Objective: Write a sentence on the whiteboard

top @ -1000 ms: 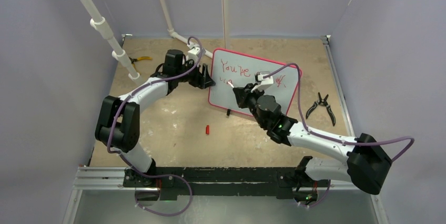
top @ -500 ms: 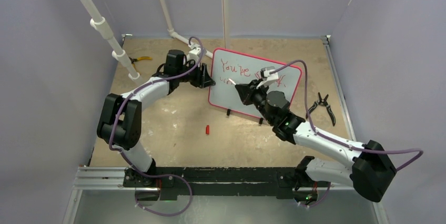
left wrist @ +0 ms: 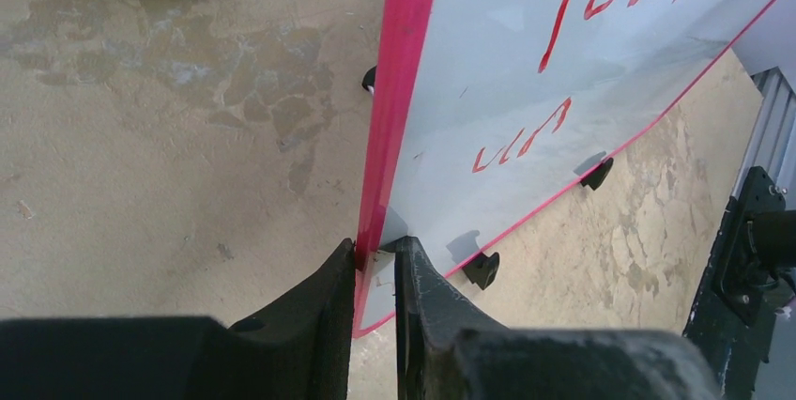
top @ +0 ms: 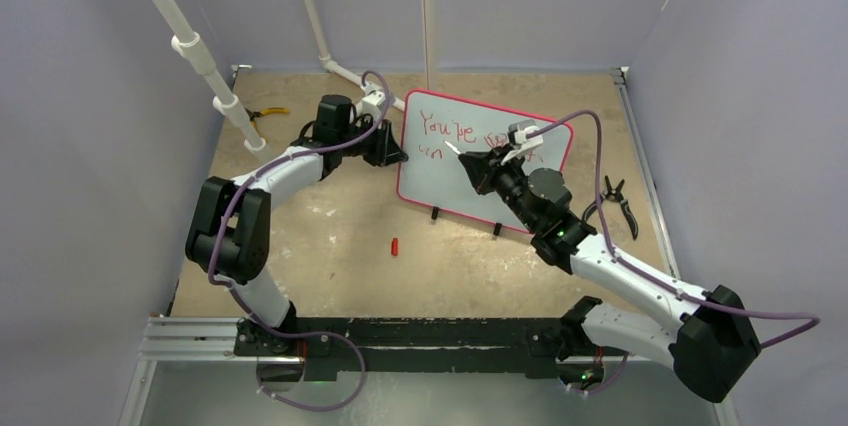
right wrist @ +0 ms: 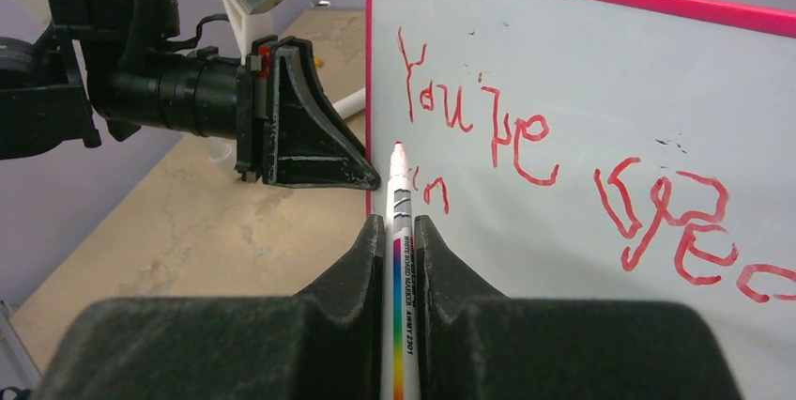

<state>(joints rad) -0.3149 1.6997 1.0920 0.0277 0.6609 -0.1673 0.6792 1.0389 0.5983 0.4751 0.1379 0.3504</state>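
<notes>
The whiteboard (top: 440,171) with a red-pink frame stands tilted on black feet at the table's middle back; it also shows in the left wrist view (left wrist: 526,62) and the right wrist view (right wrist: 582,81). The sentence (top: 446,129) in red reads "You're spec…" with "un" (right wrist: 434,192) below. My left gripper (top: 392,151) is shut on the whiteboard's left edge (left wrist: 375,250). My right gripper (top: 478,168) is shut on a white marker (right wrist: 398,231). The marker's red tip (right wrist: 398,149) is just right of "un".
A red marker cap (top: 394,246) lies on the table in front of the board. Black pliers (top: 612,204) lie to the right, yellow-handled pliers (top: 265,113) at the back left. White pipes (top: 190,46) rise at the back left.
My right arm has moved up and to the right along the board, carrying the marker. The second line "un" now shows uncovered. The left gripper has not moved.
</notes>
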